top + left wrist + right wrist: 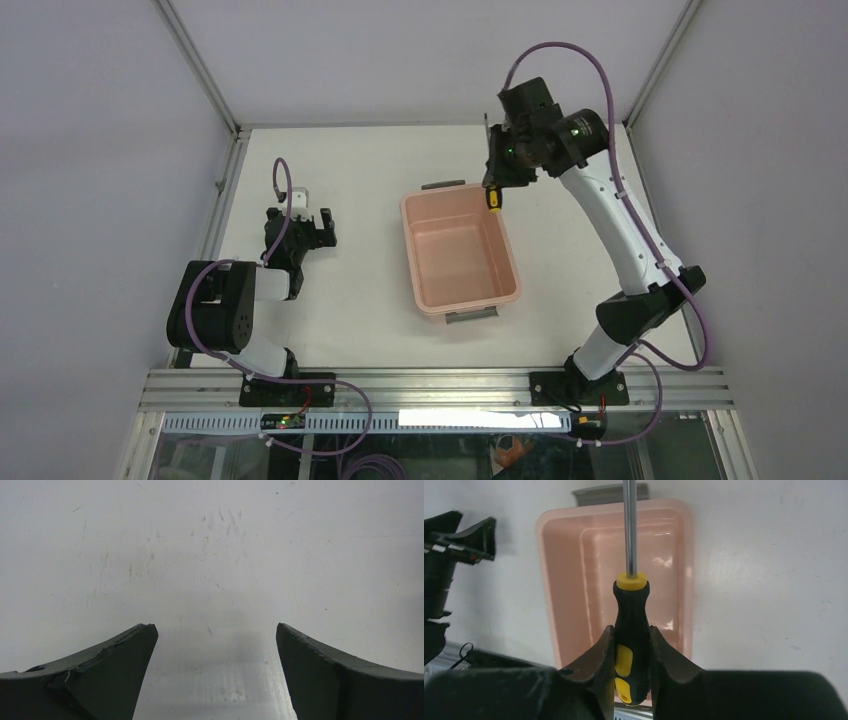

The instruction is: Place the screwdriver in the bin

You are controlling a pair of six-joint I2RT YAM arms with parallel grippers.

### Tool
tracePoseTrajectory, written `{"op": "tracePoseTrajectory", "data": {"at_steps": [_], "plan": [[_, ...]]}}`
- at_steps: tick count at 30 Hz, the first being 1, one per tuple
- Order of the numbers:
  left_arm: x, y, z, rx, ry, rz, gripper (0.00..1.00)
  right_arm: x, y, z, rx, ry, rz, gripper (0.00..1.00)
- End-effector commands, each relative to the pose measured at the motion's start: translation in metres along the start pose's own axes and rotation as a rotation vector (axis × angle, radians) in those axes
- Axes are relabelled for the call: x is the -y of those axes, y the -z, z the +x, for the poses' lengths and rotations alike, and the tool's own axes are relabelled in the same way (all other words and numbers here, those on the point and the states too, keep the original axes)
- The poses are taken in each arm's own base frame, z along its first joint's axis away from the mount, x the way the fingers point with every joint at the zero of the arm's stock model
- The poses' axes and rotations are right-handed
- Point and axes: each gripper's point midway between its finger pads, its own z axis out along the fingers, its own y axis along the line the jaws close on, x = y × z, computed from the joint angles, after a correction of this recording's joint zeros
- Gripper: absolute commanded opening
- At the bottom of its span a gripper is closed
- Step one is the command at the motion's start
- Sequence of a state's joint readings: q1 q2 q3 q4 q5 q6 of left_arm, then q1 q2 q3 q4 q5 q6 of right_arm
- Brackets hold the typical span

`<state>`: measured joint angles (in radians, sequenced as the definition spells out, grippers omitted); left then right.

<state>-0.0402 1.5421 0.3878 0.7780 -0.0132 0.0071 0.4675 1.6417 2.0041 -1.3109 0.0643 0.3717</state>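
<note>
The salmon-pink bin (415,265) sits mid-table with grey handles on its short ends; it is empty. My right gripper (497,175) is shut on the screwdriver (494,198) and holds it in the air above the bin's far right corner. In the right wrist view the gripper (631,630) clamps the black-and-yellow handle of the screwdriver (631,625), whose metal shaft points away over the bin (569,590). My left gripper (312,224) is open and empty over bare table left of the bin; it also shows in the left wrist view (215,630).
White walls and a metal frame enclose the table. An aluminium rail (430,385) runs along the near edge with both arm bases on it. The left arm (444,555) shows at the left of the right wrist view.
</note>
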Motion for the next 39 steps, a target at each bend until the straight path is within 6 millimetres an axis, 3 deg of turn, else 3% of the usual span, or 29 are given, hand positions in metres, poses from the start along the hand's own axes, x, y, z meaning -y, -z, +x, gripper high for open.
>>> {"op": "tracePoseTrajectory", "data": {"at_steps": [1,5,9,13,20,29,32,36,39], "plan": [[0.008,0.003,-0.017,0.055,0.016,0.032,0.99,-0.051,0.026,0.0,0.06,0.043,-0.099,0.0],[0.008,0.003,-0.017,0.055,0.016,0.032,0.99,-0.075,0.005,0.015,0.067,0.062,-0.155,0.0],[0.009,0.003,-0.017,0.056,0.016,0.033,0.99,-0.088,-0.031,0.07,-0.004,0.139,-0.189,0.0],[0.009,0.003,-0.017,0.056,0.016,0.034,0.99,-0.085,-0.05,0.111,-0.037,0.126,-0.211,0.0],[0.008,0.003,-0.017,0.055,0.016,0.032,0.99,-0.071,-0.092,0.156,-0.109,0.091,-0.182,0.04],[0.008,0.003,-0.017,0.054,0.016,0.033,0.99,-0.045,-0.157,0.187,-0.192,0.109,-0.009,0.17],[0.008,0.003,-0.017,0.055,0.016,0.033,0.99,-0.043,-0.169,0.195,-0.229,0.118,0.014,0.28],[0.009,0.003,-0.017,0.055,0.016,0.033,0.99,-0.042,-0.171,0.199,-0.251,0.134,0.018,0.48],[0.008,0.003,-0.017,0.055,0.016,0.033,0.99,-0.043,-0.155,0.186,-0.231,0.153,0.018,0.55]]}}
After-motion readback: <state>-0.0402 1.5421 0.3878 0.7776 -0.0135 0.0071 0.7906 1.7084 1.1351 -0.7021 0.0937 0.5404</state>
